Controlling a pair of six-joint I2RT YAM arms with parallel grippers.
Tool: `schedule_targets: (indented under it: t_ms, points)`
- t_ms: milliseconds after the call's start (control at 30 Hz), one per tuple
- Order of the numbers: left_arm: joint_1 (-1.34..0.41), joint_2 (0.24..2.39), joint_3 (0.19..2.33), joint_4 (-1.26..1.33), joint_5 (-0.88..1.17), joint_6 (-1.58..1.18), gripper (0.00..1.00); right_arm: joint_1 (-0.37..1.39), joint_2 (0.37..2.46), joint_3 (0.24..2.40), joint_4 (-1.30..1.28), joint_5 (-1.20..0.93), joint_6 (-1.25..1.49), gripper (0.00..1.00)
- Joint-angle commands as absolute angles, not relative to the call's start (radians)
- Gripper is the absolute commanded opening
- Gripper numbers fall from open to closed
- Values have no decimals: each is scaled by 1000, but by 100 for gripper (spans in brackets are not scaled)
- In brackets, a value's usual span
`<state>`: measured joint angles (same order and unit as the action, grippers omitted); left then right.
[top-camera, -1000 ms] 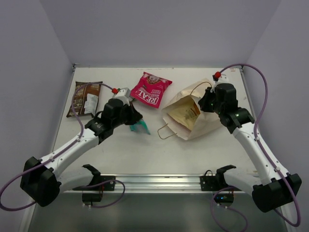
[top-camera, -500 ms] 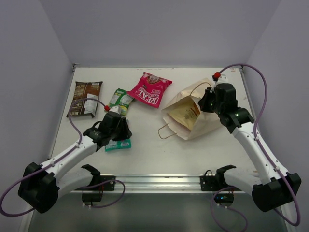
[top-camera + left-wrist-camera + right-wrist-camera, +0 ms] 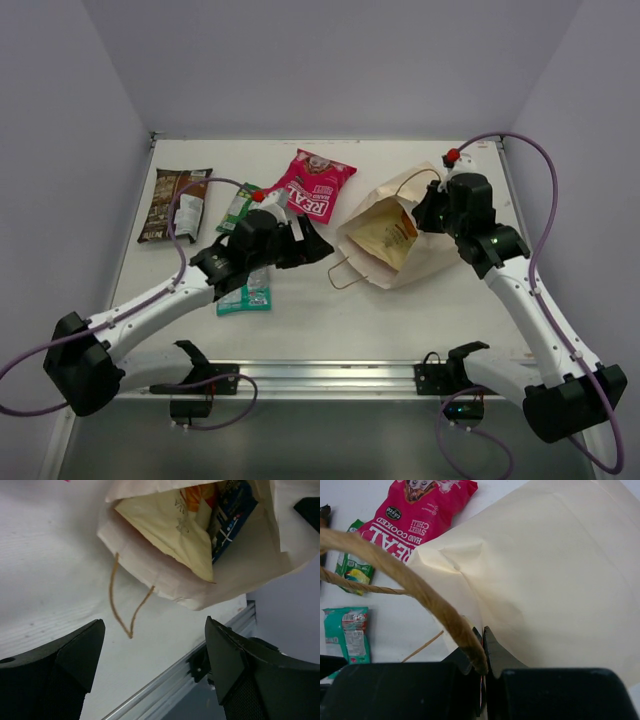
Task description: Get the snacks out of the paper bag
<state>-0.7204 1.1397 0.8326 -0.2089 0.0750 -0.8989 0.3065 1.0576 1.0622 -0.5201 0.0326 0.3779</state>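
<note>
Left pincer (image 3: 154, 621): your jaws stood wide apart with nothing between them, hovering above the table (image 3: 300, 320) just in front of the mouth of the paper bag (image 3: 432, 262).

Right pincer (image 3: 482, 645): your jaws were pressed together on the bag's brown cord handle (image 3: 420, 589), right at the upper edge of the paper.

The bag lay on its side on the right half of the table, with its mouth open toward the middle. Two packets remained inside it:
- A cream-and-orange packet (image 3: 165, 525) lay at the lip.
- A blue packet (image 3: 231, 512) was tucked beside it, deeper in.

Four packets lay out on the table:
- The teal packet (image 3: 245, 296) was nearest your left arm and partly under it.
- The small green packet (image 3: 238, 208) lay farther back, between the dark brown and magenta packets.
- The dark brown packet (image 3: 172, 203) lay near the left edge.
- The magenta packet (image 3: 313, 186) lay at the back centre, close to the bag but apart from it.
</note>
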Motion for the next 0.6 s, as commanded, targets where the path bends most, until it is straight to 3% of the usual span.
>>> schedule_targets:
  t_ms: [0, 233, 567]
  points:
    - [-788, 1245, 830, 76, 71, -1124, 87, 302, 1051, 1109, -517, 18, 414, 0]
    - [-833, 1532, 916, 221, 35, -1178, 91, 304, 1051, 1077, -468, -31, 451, 0]
    - [-867, 1784, 1077, 308, -37, -1246, 91, 302, 1032, 1042, -442, -77, 488, 0]
